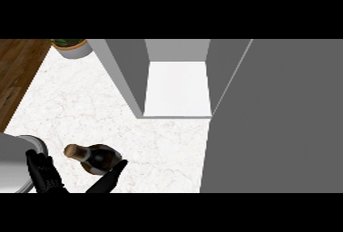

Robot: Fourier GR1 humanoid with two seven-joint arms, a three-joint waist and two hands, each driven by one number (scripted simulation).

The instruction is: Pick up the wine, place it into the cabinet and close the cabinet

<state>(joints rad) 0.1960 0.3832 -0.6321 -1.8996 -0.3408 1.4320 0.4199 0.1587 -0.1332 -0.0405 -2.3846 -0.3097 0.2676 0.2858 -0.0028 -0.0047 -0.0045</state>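
Hand (47, 174) at the lower left of the frame, fingers and thumb spread apart on either side of the wine (97, 158) without visibly closing on it, probably lining up a grasp. Bottle stands on the white marble counter (100, 108), cork tilted up-left. Beyond, upper centre, the cabinet (178, 88) is open, its door (275, 118) swung out along the right side, presumably to receive the bottle

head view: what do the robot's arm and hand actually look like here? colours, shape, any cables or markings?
Only one limb shows, at the lower left. The forearm is a smooth, rounded, light grey shell. The hand is matte black, with slender segmented fingers and a separate thumb. No cables, markings or sleeve are visible. The other hand is out of view.
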